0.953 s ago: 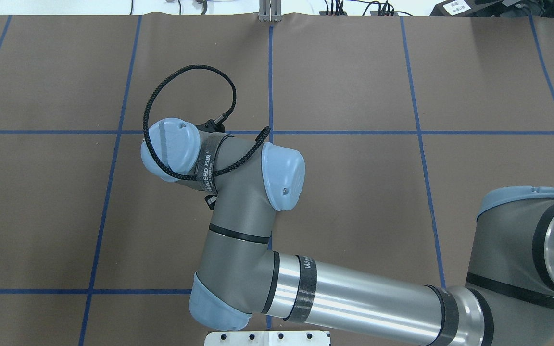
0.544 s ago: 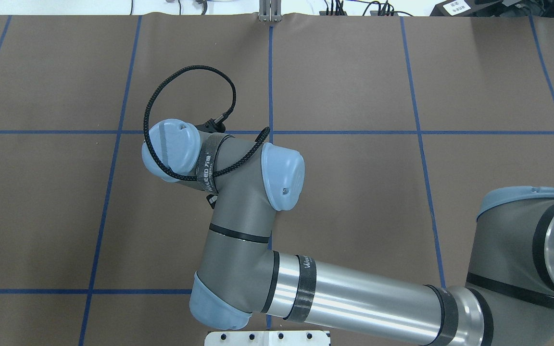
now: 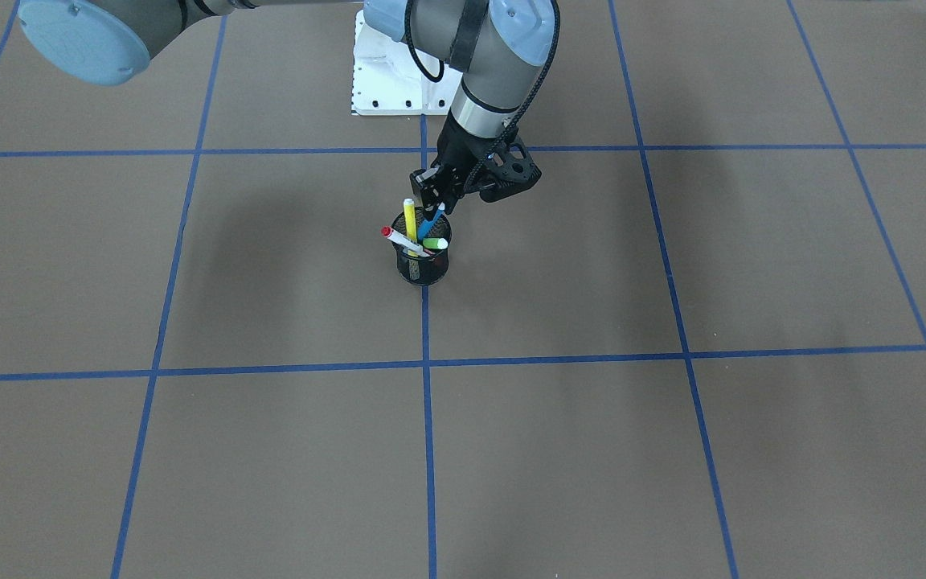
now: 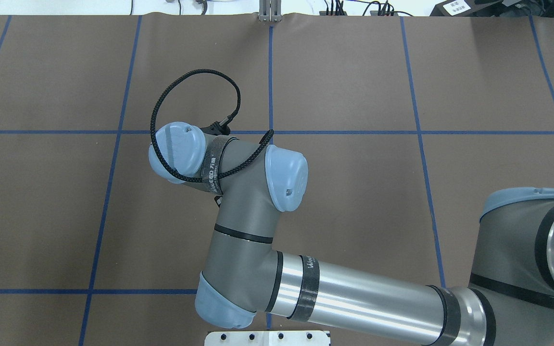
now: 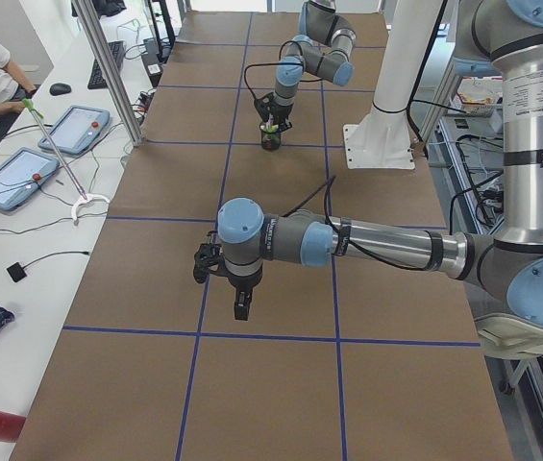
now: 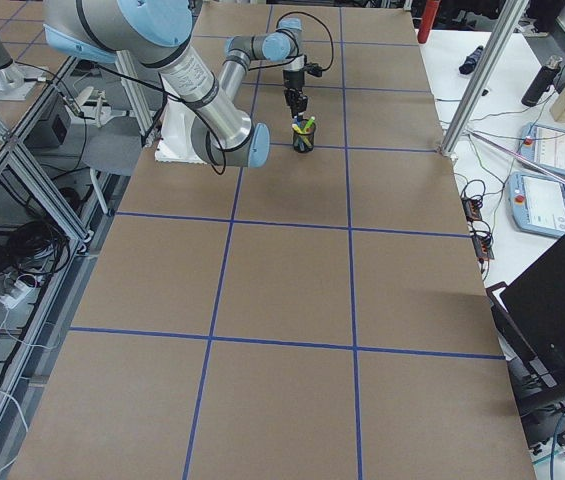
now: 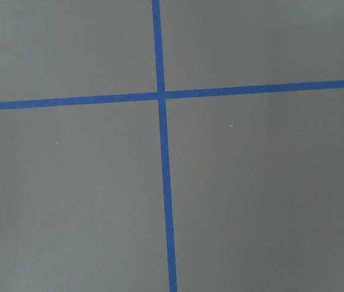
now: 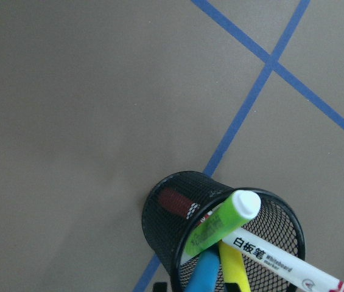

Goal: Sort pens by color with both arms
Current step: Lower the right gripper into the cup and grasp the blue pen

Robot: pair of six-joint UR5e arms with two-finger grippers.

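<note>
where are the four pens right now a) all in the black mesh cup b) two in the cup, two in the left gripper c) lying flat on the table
A: the blue pen, yellow pen, green pen and red-capped white pen all lean inside the mesh cup.

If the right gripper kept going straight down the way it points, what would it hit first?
Most likely the blue pen. Its upper end sits at the tips of the right gripper, and it stands in the black mesh cup. Whether they already touch is unclear.
</note>
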